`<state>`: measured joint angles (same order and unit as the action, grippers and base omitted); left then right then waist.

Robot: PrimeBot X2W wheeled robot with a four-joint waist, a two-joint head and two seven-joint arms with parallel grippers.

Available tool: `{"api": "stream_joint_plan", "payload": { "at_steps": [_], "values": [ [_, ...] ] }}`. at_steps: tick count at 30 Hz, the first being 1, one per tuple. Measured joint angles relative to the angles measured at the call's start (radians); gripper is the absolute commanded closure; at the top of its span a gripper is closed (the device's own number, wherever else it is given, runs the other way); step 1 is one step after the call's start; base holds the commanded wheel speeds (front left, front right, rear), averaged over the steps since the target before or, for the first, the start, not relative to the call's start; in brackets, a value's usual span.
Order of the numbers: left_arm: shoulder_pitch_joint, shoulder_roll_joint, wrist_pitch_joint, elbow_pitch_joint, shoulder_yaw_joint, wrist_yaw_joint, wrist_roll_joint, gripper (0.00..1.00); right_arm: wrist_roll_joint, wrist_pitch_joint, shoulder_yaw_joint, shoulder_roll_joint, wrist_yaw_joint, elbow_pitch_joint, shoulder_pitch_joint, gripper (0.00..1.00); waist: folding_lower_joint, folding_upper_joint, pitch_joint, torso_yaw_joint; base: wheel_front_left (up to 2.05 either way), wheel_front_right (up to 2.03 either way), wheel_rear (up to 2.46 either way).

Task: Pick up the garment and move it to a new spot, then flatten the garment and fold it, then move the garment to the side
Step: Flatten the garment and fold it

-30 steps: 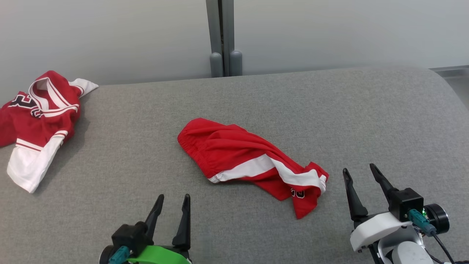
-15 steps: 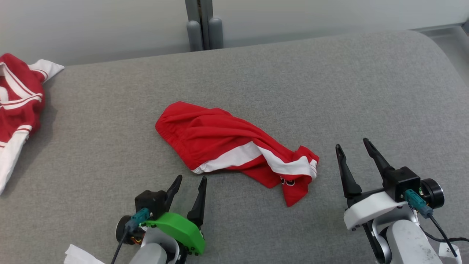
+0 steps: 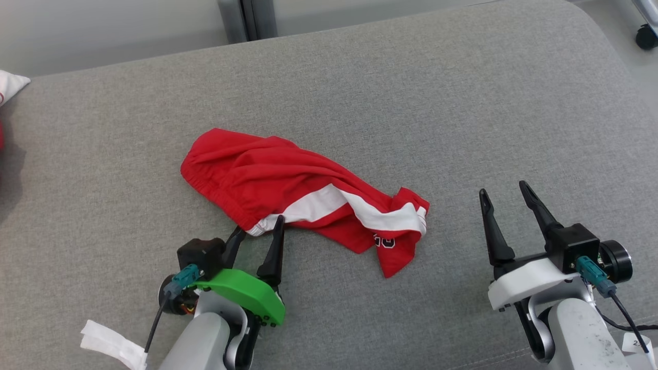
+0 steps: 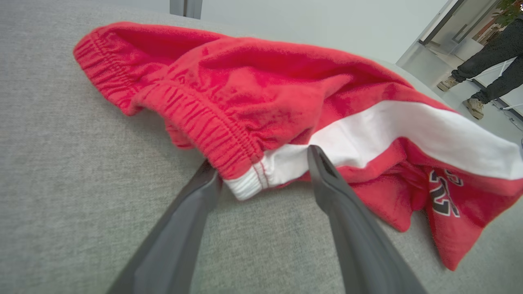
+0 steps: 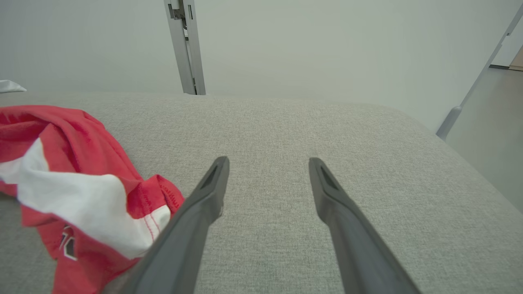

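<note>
The garment (image 3: pixel 303 195), a pair of red shorts with a white stripe (image 3: pixel 329 203), lies crumpled near the middle of the grey cushion (image 3: pixel 462 103). Its elastic waistband (image 3: pixel 216 192) points toward the robot's left. The leg end, which bears a dark printed number (image 3: pixel 385 240), points toward the robot's right.

Left gripper (image 3: pixel 260 224): the jaws stand wide apart and hold nothing. The gripper sits at the near edge of the garment, at the corner where the waistband meets the white stripe. In the left wrist view that corner lies between the two dark fingers (image 4: pixel 184 228). One fingertip reaches the underside of the red elastic edge and the other reaches the lower edge of the white stripe. Whether either tip presses the cloth cannot be told. The rest of the garment extends away from the gripper and to its right.

Right gripper (image 3: pixel 503 187): the jaws stand wide apart and hold nothing. It hovers over bare cushion to the right of the garment, apart from it. In the right wrist view the hem of the leg lies just beside the left finger, and the space between the fingers is bare cushion.

Other items: a white scrap of cloth (image 3: pixel 10 85) lies at the far left edge of the cushion. A grey post (image 3: pixel 247 20) stands behind the cushion. A person's legs (image 4: pixel 486 53) show in the background of the left wrist view.
</note>
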<state>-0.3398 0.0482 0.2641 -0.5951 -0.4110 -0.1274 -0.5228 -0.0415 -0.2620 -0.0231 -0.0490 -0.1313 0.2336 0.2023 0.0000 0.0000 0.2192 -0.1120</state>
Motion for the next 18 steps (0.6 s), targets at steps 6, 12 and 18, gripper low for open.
{"api": "stream_joint_plan", "payload": {
  "at_steps": [6, 12, 18],
  "values": [
    [0.012, 0.0, 0.0, 0.009, -0.034, 0.0, 0.0, 1.0, 0.006, 0.0, 0.012, 0.0, 0.0, -0.002, 0.0, 0.0, 0.0, 0.0, -0.004, 0.008, 0.0, 0.0, 0.0],
    [0.019, 0.004, 0.0, 0.028, -0.007, 0.0, 0.021, 1.0, 0.009, 0.0, 0.013, 0.0, 0.0, 0.0, 0.0, 0.0, 0.0, 0.0, -0.016, 0.02, 0.0, 0.0, 0.0],
    [0.055, 0.038, 0.0, 0.103, 0.095, 0.0, 0.062, 1.0, 0.041, 0.0, -0.004, 0.0, 0.0, 0.014, -0.004, 0.0, 0.0, 0.0, -0.031, 0.039, 0.0, 0.0, 0.0]
  ]
}}
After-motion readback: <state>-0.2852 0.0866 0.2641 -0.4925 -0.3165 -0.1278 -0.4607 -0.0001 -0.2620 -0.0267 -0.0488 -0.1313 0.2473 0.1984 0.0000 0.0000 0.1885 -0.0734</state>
